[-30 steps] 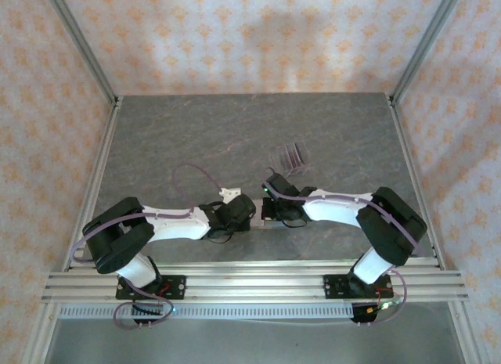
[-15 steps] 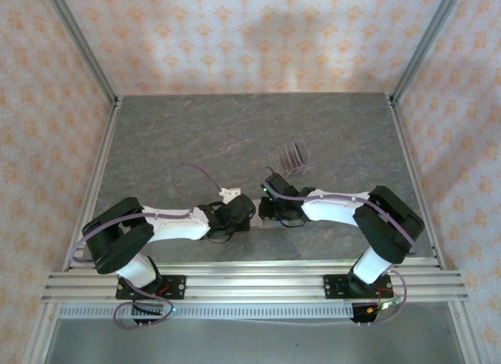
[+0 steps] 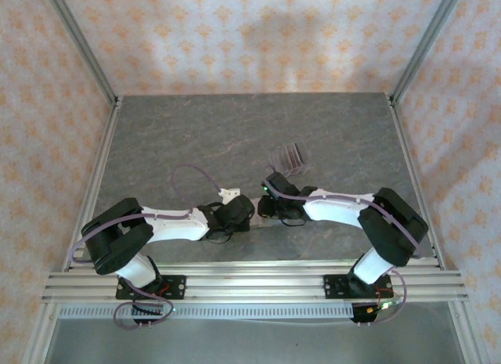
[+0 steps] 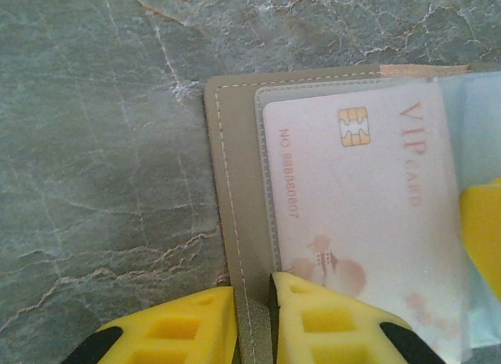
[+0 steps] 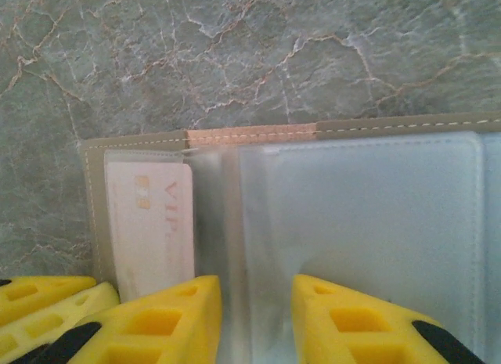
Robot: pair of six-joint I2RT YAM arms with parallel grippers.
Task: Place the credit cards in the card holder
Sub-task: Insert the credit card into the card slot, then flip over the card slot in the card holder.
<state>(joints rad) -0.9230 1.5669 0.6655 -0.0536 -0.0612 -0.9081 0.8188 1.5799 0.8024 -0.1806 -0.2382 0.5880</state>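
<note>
Left tool [image 4: 252, 321] astride card holder [image 4: 235, 223] edge

Lab test booth, grey marble-look table [image 3: 196, 137], aluminium frame posts [image 3: 78, 43], patterned orange wallpaper panels [image 3: 250, 35], two arms bolted to a rail [image 3: 250, 284]

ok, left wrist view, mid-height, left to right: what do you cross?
Grey marble table → card holder's stitched tan edge → clear sleeve border → pink VIP card inside the sleeve → yellow finger of another hand at the right edge.
</note>
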